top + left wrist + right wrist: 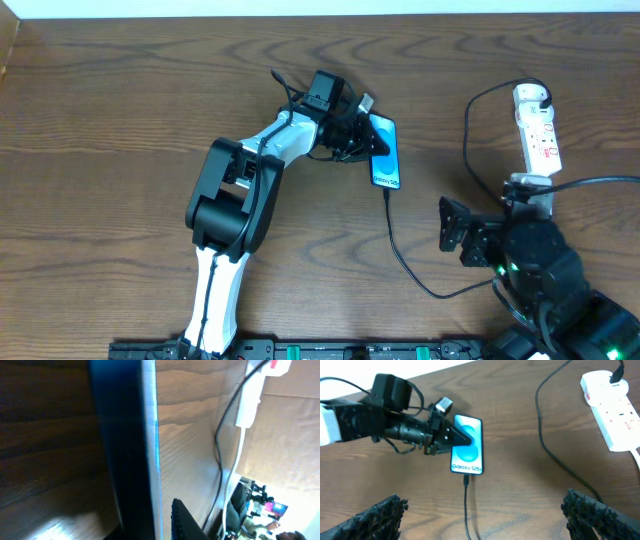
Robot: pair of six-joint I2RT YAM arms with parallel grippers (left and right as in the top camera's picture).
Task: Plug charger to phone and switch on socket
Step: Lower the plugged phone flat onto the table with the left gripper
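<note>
The phone (386, 157) is held above the table with its blue screen up; the right wrist view (468, 445) shows the "Galaxy S25+" text. My left gripper (363, 134) is shut on the phone's left edge, and its fingers show in the right wrist view (449, 436). The left wrist view shows the phone's dark edge (125, 450) close up. The charger's black cable (400, 250) sits plugged into the phone's near end (466, 480) and loops round to the socket (537, 125). My right gripper (485, 520) is wide open and empty, hovering near the cable in front of the phone.
The socket's white cord (530, 185) runs down towards my right arm (540, 260). The cable loop (555, 455) lies between the phone and the socket (610, 405). The table's far edge runs along the top (300, 18).
</note>
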